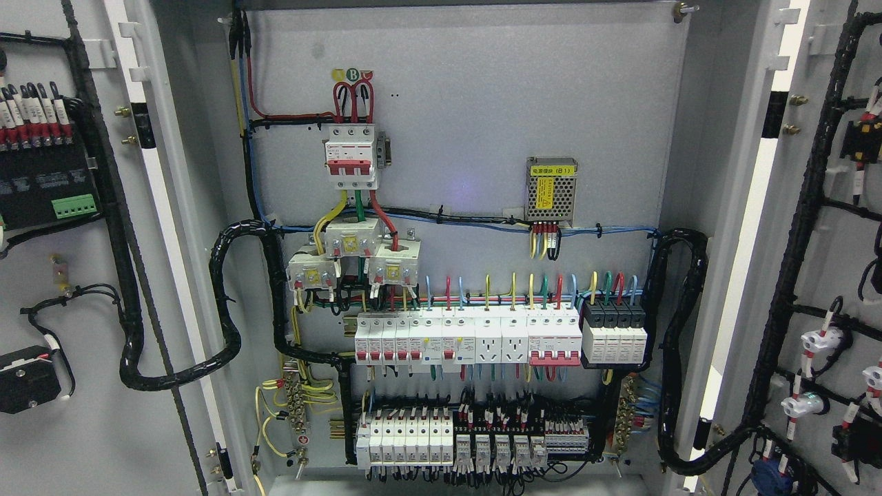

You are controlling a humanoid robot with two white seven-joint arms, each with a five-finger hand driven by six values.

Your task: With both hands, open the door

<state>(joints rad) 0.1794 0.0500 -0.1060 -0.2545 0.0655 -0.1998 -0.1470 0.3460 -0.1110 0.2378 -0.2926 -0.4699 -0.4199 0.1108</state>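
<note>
An electrical cabinet fills the head view with both doors swung wide. The left door (76, 289) shows its inner face with black cable bundles and a terminal block. The right door (820, 275) also stands open, its inner face carrying wired lamps and switches. Between them the grey back panel (468, 124) is exposed, with a red-handled main breaker (351, 162) at the top and rows of white breakers (468, 337) lower down. Neither of my hands or arms shows anywhere in this view.
A small mesh-covered power supply (551, 191) hangs on the panel's right. Thick black cable looms (227, 324) run from each door into the cabinet. Relays and terminal strips (475, 441) line the bottom.
</note>
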